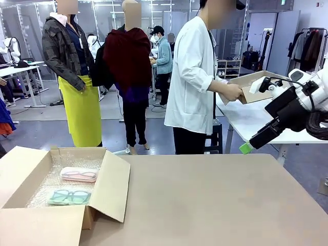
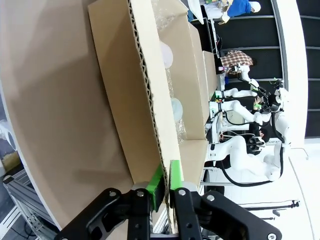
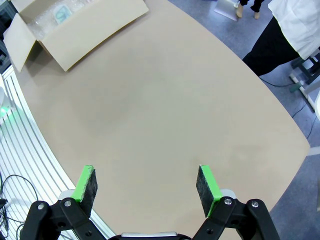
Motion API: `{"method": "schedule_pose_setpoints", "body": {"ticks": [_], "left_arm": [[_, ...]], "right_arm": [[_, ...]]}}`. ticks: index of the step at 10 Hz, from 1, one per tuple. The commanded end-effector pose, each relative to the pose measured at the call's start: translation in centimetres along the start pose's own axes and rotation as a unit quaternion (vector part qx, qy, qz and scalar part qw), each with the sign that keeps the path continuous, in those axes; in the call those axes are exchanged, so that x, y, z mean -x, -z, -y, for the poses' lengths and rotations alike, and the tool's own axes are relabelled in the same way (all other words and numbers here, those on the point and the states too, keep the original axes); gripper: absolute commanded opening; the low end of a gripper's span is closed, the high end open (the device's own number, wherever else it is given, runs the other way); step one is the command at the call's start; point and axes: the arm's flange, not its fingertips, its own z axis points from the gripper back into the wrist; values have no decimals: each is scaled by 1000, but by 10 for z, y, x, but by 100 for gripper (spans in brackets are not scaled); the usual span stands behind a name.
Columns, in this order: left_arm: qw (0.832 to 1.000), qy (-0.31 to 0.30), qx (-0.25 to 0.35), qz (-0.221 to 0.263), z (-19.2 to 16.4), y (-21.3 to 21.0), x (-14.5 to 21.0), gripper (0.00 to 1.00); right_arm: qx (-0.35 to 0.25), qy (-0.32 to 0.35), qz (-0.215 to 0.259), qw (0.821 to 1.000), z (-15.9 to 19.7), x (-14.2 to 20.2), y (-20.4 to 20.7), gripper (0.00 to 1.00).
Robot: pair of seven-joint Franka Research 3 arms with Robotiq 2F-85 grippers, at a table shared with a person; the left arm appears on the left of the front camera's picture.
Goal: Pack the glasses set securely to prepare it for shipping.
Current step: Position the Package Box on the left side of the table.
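An open cardboard box lined with bubble wrap stands at the table's left. Inside it lie the glasses set: the pink case farther back and the mint-green case nearer me, side by side and flat. In the left wrist view my left gripper has its green pads close together on either side of the edge of a box flap. My right gripper hangs above the table's right edge, far from the box. Its jaws are wide open with nothing between them.
Beyond the table's far edge a person in a white coat stands at another white table, holding a shallow cardboard box. The brown tabletop stretches from the box to the right edge.
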Motion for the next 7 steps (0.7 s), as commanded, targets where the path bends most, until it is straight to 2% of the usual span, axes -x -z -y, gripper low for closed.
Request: {"method": "schedule_pose_setpoints", "body": {"ticks": [1, 2, 3, 4, 5, 7], "left_arm": [[1000, 1, -9, -4, 3, -1, 1, 45], [1000, -2, -19, 8, 7, -4, 3, 49], [1000, -3, -21, 13, 9, -5, 5, 87], [1000, -7, -25, 16, 11, -4, 7, 90], [999, -7, -30, 17, 12, -3, 9, 100], [999, -6, -45, 26, 20, -7, 13, 100]], "right_arm": [[3, -5, 0, 1000, -1, 0, -1, 100], [3, -5, 0, 1000, -1, 0, -1, 100], [3, -5, 0, 1000, -1, 0, -1, 100], [3, -5, 0, 1000, -1, 0, -1, 100], [3, -5, 0, 1000, -1, 0, -1, 100], [3, -5, 0, 1000, -1, 0, -1, 100]]}}
